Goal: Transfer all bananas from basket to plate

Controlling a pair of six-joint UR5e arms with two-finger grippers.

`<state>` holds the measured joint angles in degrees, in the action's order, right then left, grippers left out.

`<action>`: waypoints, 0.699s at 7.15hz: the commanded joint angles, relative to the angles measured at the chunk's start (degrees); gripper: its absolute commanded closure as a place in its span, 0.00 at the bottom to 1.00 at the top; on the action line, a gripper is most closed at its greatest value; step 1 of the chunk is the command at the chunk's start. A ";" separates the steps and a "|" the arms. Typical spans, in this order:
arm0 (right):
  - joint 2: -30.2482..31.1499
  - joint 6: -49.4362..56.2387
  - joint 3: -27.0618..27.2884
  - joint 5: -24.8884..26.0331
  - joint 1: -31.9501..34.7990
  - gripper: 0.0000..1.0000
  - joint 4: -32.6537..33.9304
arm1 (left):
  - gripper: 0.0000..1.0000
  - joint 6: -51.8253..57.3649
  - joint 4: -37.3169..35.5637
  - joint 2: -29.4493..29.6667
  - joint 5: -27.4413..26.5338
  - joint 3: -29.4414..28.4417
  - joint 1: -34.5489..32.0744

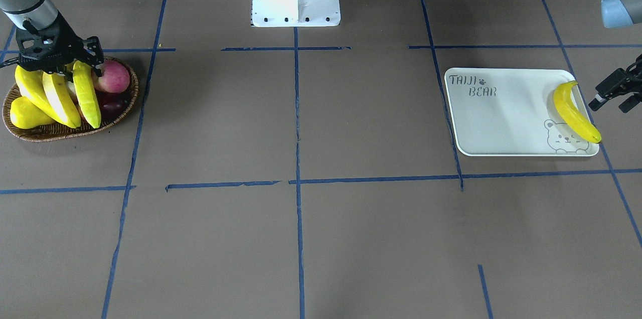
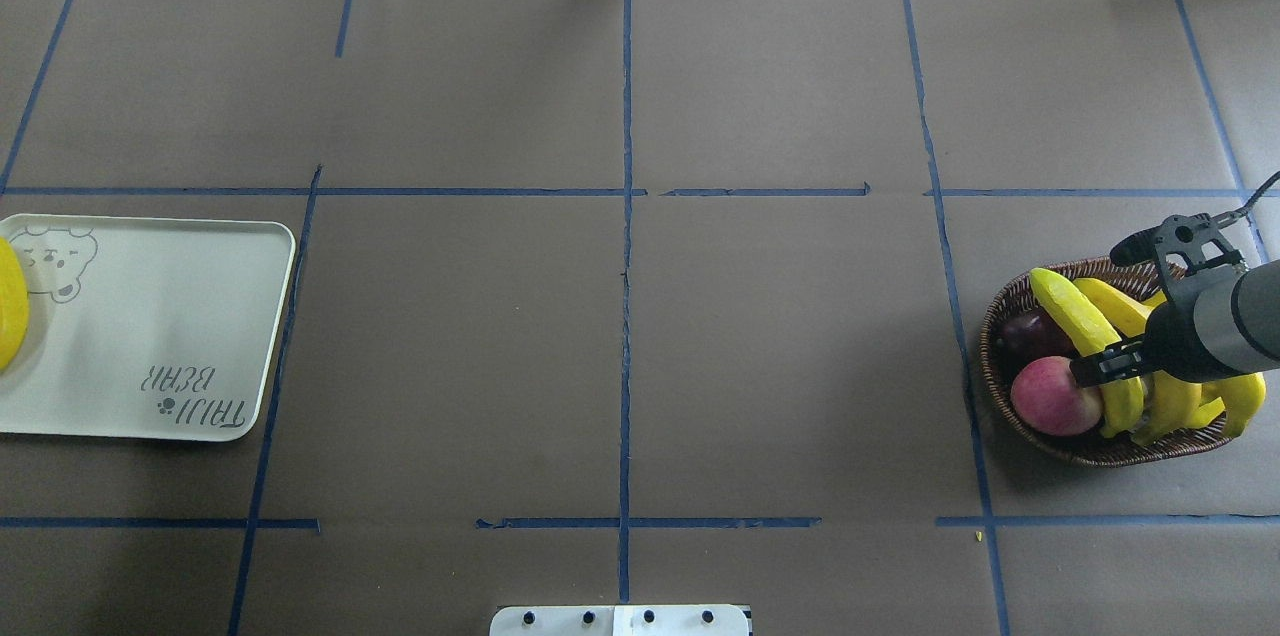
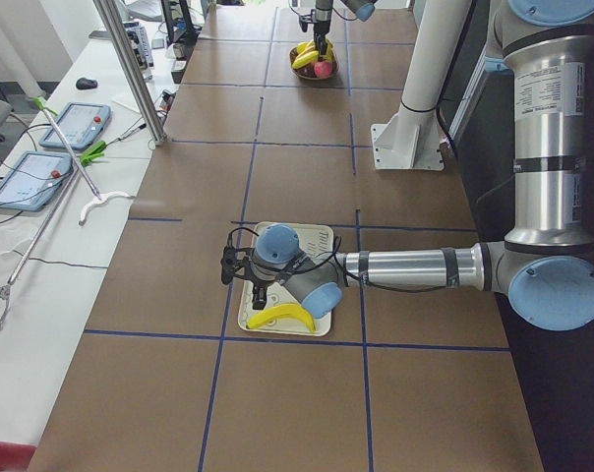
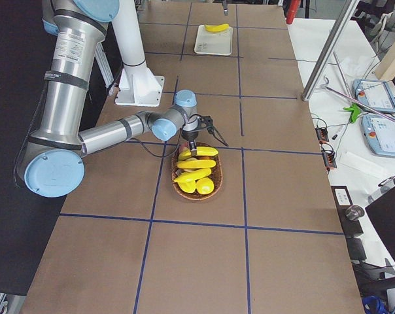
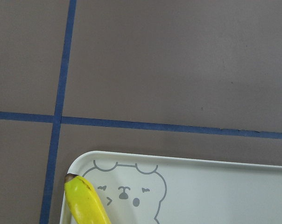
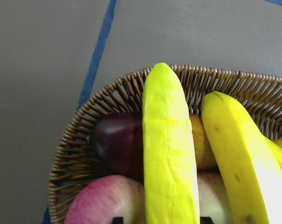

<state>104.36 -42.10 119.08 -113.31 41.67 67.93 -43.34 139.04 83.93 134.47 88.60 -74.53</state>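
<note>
Straddling banana (image 6: 169, 149) in basket (image 6: 71, 158), right claw (image 1: 56, 60) spread; left claw (image 1: 611, 103) parted beside plate (image 1: 501, 118).

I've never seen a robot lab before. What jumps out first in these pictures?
The bright yellow: a wicker basket at one end of the brown table is heaped with bananas and a red apple, with the right gripper open just above them. At the other end, a white plate with a bear drawing holds a single banana along its edge, the left gripper beside it.
</note>
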 commanded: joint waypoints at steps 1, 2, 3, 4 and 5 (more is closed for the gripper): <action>0.05 0.00 -0.26 0.10 -0.01 0.81 -0.08 | 0.00 0.01 0.00 0.00 0.00 -0.01 0.00; -0.03 0.00 -0.26 0.02 -0.01 0.81 -0.16 | 0.00 0.01 0.00 0.00 0.00 -0.01 0.00; -0.03 0.00 -0.17 0.02 0.08 0.83 -0.25 | 0.00 -0.08 0.00 0.00 0.08 0.08 0.00; -0.21 0.00 0.35 -0.51 0.52 0.86 -0.34 | 0.00 -0.08 0.00 0.00 0.09 0.17 0.00; -0.30 -0.17 2.88 -1.82 2.00 0.89 -0.34 | 0.00 -0.08 0.17 0.00 0.09 0.34 0.00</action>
<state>104.19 -42.14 119.93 -113.99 42.43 67.63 -43.41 139.09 83.94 134.55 88.78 -74.53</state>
